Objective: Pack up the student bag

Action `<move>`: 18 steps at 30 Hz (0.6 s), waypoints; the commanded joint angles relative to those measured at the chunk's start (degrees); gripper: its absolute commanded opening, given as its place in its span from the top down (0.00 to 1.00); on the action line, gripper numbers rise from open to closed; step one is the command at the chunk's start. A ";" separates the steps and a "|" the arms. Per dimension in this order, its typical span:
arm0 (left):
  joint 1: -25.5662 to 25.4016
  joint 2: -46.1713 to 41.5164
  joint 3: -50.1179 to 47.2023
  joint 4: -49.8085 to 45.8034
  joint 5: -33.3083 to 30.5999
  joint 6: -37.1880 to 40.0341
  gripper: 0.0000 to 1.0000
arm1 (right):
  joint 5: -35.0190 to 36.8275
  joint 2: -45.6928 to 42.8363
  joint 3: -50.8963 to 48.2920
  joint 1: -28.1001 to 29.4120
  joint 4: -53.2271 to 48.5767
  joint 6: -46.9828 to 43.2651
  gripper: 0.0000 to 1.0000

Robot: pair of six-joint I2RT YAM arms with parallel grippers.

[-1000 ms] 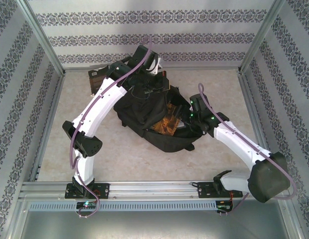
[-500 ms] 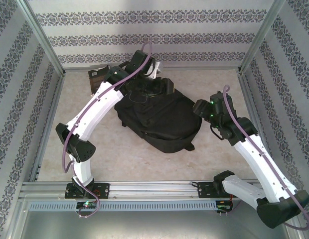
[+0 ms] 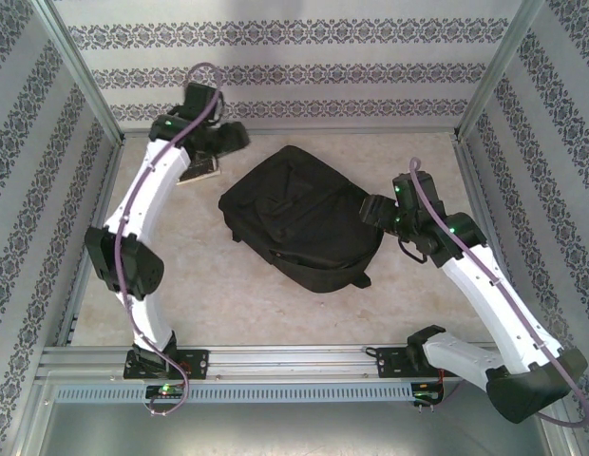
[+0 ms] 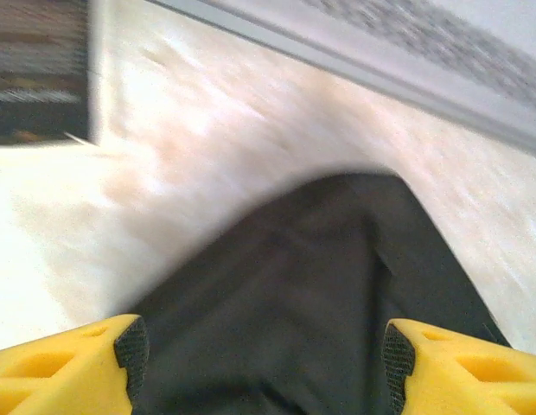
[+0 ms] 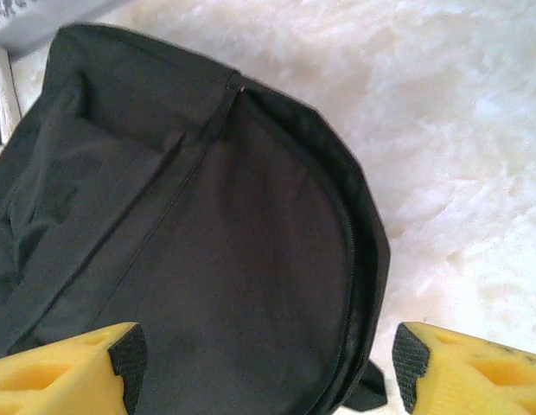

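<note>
mid-frame on the counter (image 3: 228,285) lies the student bag (image 3: 299,223), its long side running from upper left to lower right. the right tool (image 5: 268,359) hangs just beside its right edge, nearer than the left tool (image 4: 265,354) at upper left. both tools gape wide and grip nothing. no writing can be read.
</note>
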 commanded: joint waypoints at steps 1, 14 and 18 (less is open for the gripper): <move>3.94 8.15 3.19 4.85 -5.35 2.09 0.27 | -4.87 -0.69 0.53 0.40 -3.24 -3.66 0.24; 10.74 38.11 23.61 13.34 -4.06 -1.48 0.24 | -11.30 -6.55 -9.32 -0.94 -3.96 -3.65 0.25; 12.77 46.08 32.01 8.59 -1.75 -10.66 0.24 | -12.52 -6.45 -10.82 -1.54 -3.41 -2.71 0.25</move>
